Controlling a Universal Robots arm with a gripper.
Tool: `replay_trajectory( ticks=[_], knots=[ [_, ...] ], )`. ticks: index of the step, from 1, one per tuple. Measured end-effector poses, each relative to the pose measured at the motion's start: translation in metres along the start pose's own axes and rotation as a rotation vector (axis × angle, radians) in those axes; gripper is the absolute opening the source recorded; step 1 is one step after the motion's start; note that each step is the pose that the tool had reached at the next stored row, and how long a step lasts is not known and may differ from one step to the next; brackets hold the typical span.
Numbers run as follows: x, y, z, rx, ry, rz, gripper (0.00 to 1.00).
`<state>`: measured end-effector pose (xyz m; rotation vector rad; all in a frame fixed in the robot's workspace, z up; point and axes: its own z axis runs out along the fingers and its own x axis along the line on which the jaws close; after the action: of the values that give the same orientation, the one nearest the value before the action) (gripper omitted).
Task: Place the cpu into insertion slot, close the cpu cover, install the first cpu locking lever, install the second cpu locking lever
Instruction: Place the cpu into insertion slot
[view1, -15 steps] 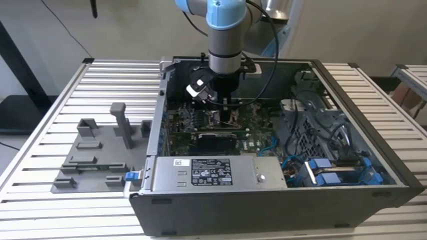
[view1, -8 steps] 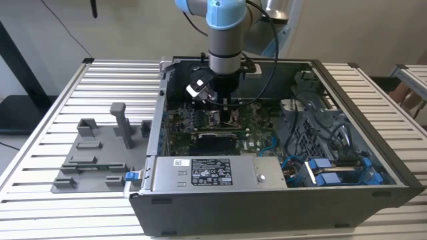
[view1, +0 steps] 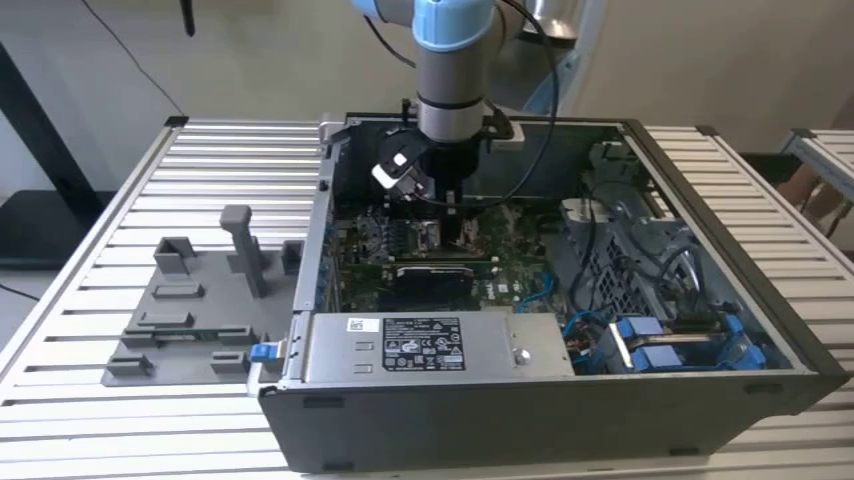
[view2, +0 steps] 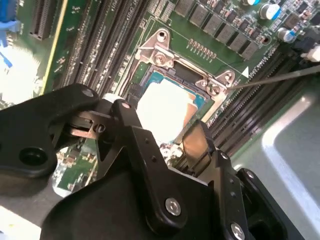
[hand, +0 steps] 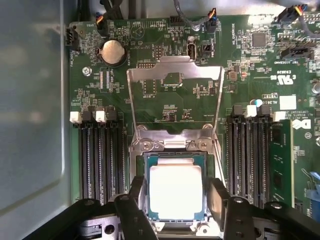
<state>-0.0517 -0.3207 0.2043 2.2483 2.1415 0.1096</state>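
The cpu (hand: 176, 192) lies flat inside the insertion slot (hand: 175, 156), near the middle of the motherboard (hand: 90, 50) and between two banks of memory slots (hand: 100, 160). The cpu cover (hand: 172, 65) stands tilted up on its hinge at one edge of the slot, with bare board visible through its window. The gripper (hand: 177, 184) hangs over the slot with its fingers (hand: 217, 192) spread apart, one beside each opposite edge of the cpu, gripping nothing. In the exterior view the arm (view1: 447, 60) reaches down into the open computer case (view1: 694, 380), which rests on a slatted table (view1: 120, 200).
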Motion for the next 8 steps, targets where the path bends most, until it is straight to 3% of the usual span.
replay_trajectory(
  ticks=[8],
  knots=[
    [0.0006,0.0016,-0.0210,0.0000,0.0000,0.000,0.62]
  ],
)
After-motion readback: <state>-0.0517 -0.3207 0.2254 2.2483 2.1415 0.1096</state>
